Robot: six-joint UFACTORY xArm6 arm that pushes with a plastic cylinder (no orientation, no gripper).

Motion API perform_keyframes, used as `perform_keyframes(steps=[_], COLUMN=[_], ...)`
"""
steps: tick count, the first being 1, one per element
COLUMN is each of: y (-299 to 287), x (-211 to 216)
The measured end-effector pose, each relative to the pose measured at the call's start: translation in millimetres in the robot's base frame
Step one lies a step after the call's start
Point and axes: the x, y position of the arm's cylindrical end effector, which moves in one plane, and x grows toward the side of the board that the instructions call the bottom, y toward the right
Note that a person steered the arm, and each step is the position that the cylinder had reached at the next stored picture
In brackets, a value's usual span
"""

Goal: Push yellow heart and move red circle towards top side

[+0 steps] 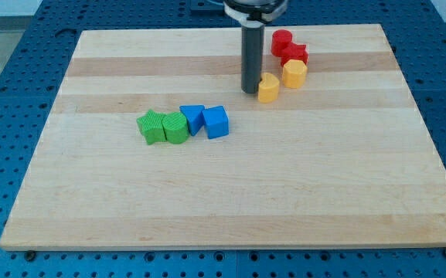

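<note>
The arm carries no pincer at all, so there are no jaws to be apart or together; it ends in a dark rod, and the tip rests on the board just to the view's left of the yellow heart, touching it or nearly so.

The wooden board fills most of the view, on a blue perforated table. Its lower half holds nothing. Left of centre sits a row of four blocks packed side by side: a green star, a green block of rounded shape, a blue triangle and a blue cube.

Near the view's top, right of centre, is the task's cluster. The yellow heart is lowest; a yellow hexagon lies just up and to its right, close or touching. Above that is a red block of uncertain shape, and the red circle stands at the top, touching that red block, near the board's top edge.

The risk appears to lie in the crowding. A push on the heart from this side would probably drive it to the view's right into the hexagon, not upward, and the chain could shove the red circle sideways. The heart's rounded form may also slip off the rod. With the circle already near the top edge, a strong push could send it off the board.
</note>
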Motion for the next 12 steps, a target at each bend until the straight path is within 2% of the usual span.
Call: perform_keyframes(steps=[1,2,4,5,6,8,10,12], y=[28,27,7,21,39,47,36,32], x=[0,0,34,53,49,18,17,-61])
